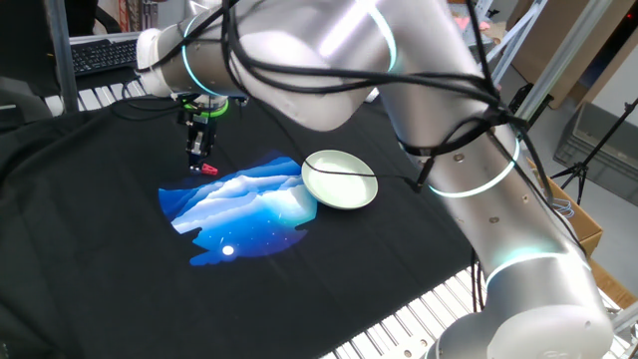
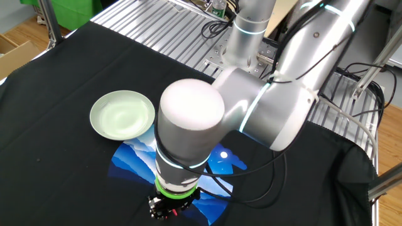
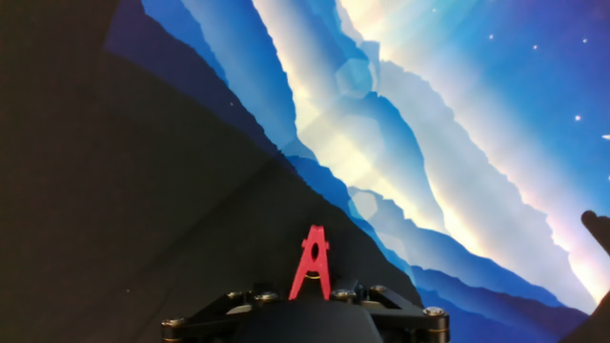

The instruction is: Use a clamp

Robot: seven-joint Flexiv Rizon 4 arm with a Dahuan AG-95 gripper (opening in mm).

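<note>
The red clamp [image 3: 312, 265] sticks out from between my gripper's [image 3: 312, 293] jaws, tip pointing forward. In one fixed view the gripper [image 1: 200, 158] hangs just above the black cloth with the clamp [image 1: 209, 169] at its tip, at the upper left edge of the blue printed picture [image 1: 244, 204]. The gripper is shut on the clamp. The pale green round plate [image 1: 340, 179] lies to the right of the picture, apart from the gripper. In the other fixed view the gripper [image 2: 168, 207] is mostly hidden under the arm's wrist, and the plate [image 2: 122, 114] is at the left.
A black cloth [image 1: 90, 249] covers the table. The blue mountain print [image 3: 429, 143] fills the right of the hand view. Metal roller rails [image 2: 157, 25] border the cloth. A keyboard [image 1: 100, 55] lies at the back left.
</note>
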